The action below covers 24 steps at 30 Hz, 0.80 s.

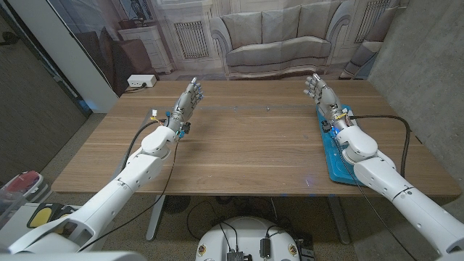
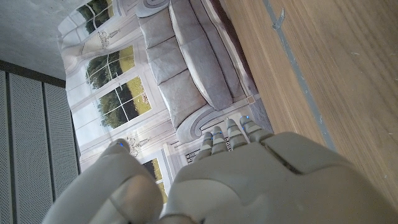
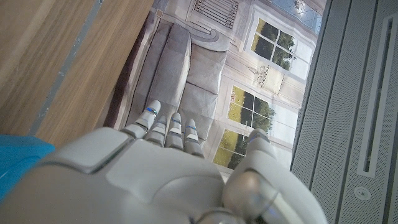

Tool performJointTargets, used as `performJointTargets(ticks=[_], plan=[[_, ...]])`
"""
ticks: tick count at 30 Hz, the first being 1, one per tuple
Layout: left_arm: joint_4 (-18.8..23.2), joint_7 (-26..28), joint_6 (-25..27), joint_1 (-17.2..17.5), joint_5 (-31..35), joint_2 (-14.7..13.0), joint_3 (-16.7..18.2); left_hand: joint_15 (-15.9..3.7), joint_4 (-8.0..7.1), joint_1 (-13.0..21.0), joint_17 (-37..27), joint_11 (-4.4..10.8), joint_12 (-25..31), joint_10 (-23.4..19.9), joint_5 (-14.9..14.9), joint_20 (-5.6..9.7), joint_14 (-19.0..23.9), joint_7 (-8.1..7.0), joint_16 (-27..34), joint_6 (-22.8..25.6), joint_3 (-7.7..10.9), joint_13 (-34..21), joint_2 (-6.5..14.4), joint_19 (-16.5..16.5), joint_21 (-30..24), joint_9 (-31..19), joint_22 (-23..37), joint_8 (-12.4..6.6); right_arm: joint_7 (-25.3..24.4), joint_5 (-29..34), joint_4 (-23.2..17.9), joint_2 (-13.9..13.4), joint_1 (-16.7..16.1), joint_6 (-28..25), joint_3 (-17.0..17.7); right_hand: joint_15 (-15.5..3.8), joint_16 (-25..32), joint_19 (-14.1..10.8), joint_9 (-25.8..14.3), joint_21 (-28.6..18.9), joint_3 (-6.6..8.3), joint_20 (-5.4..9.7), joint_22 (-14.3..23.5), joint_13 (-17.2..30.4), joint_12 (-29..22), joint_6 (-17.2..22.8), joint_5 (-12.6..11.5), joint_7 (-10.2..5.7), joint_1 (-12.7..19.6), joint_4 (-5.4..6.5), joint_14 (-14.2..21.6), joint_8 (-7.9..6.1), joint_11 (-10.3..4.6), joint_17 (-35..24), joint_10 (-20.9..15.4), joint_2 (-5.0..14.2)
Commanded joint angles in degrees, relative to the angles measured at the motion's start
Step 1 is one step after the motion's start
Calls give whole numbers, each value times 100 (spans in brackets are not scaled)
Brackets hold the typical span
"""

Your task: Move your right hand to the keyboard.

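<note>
Right hand (image 1: 320,95) above blue keyboard (image 1: 335,161), fingers apart, empty; no legible writing.

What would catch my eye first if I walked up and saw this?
Most likely the two white robot arms reaching over the wooden table, each ending in a humanlike hand: the left hand and the right hand, both held up with fingers apart, holding nothing. Next, the bright blue keyboard along the table's right edge, under the right forearm. Behind the table hangs a backdrop printed with a grey sofa.
</note>
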<state>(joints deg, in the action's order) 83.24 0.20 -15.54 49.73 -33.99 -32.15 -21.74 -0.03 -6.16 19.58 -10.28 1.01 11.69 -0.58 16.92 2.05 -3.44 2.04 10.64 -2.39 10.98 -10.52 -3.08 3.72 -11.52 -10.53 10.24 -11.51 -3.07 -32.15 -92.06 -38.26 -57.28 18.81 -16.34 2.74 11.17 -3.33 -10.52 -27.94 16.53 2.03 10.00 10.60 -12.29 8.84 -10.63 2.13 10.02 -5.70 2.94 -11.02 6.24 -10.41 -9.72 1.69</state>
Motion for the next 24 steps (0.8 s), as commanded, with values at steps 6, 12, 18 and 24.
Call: performJointTargets(ticks=[6,12,18,24], plan=[[92,93,-14,41,85,-36,15,10,34,29,-11,22,33,-39,-3,58,30,2,24,25,9,-22,-7,-3,4,-9,9,-9,-186,173,-240,-234,-186,-141,176,-5,13,-80,-23,26,-13,7,10,14,-40,42,-23,-29,48,-28,55,-26,-7,-8,-41,27],[115,87,6,37,94,-48,7,5,36,32,-12,36,36,-54,-8,51,35,1,23,29,1,-23,-8,-2,4,-9,10,-6,-291,289,-311,-284,-260,-148,217,-11,13,-95,-24,39,-16,6,10,14,-43,47,-23,-45,53,-32,64,-27,-11,-8,-53,34],[151,93,49,33,103,-74,7,-1,38,35,-12,39,32,-53,-12,45,43,-6,24,30,-8,-23,-7,10,7,-9,10,-3,-375,349,-411,-347,-345,-194,280,-19,18,-110,-24,55,-25,0,11,14,-54,68,-22,-58,55,-38,92,-32,-9,-7,-87,28],[178,81,68,28,104,-101,14,2,39,37,-13,37,34,-65,-15,45,57,-1,27,34,-15,-23,-6,13,8,-9,10,-1,-451,412,-509,-432,-441,-250,358,-17,17,-143,-24,62,-29,-5,11,14,-57,80,-22,-75,57,-42,105,-34,-25,-6,-101,28]])
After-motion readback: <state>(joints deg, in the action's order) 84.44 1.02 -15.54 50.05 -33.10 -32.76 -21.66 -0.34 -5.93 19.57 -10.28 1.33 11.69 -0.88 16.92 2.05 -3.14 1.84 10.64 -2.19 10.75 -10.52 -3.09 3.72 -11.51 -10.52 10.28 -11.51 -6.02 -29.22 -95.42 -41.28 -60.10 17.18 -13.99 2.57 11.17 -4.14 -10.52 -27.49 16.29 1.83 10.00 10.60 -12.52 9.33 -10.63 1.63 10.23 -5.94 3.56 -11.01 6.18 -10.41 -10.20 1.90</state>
